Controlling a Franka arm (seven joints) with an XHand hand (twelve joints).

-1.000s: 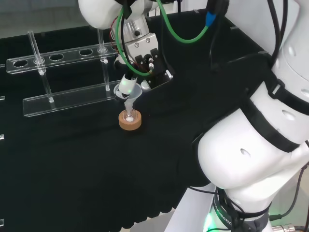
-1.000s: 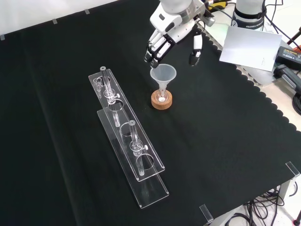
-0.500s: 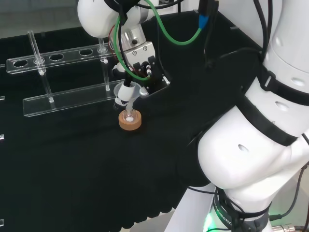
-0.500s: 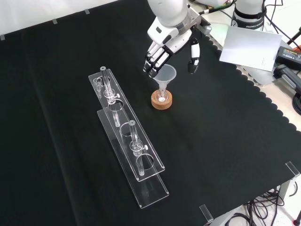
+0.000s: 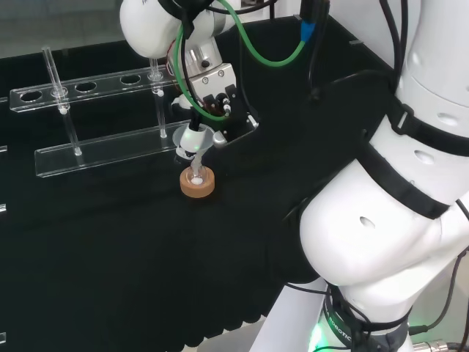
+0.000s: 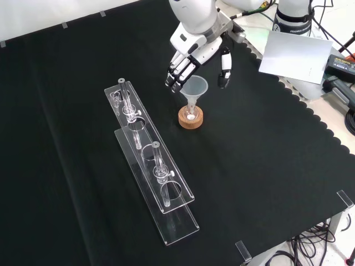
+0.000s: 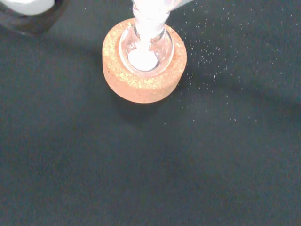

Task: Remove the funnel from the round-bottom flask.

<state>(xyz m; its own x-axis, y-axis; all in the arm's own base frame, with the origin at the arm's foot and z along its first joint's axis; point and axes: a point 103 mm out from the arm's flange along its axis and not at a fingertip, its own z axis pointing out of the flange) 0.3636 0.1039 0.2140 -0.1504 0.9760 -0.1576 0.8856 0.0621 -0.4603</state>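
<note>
Robot hand (image 6: 195, 47) poised over funnel (image 6: 192, 88), fingers (image 6: 176, 75) spread at 10 o'clock of rim, thumb at 2 o'clock, nothing held. Funnel stem seated in round-bottom flask (image 7: 146, 49) on cork ring (image 6: 190, 118), mid table (image 6: 266, 166). Best: close on rim from both sides, lift straight up, avoid tipping flask.
</note>
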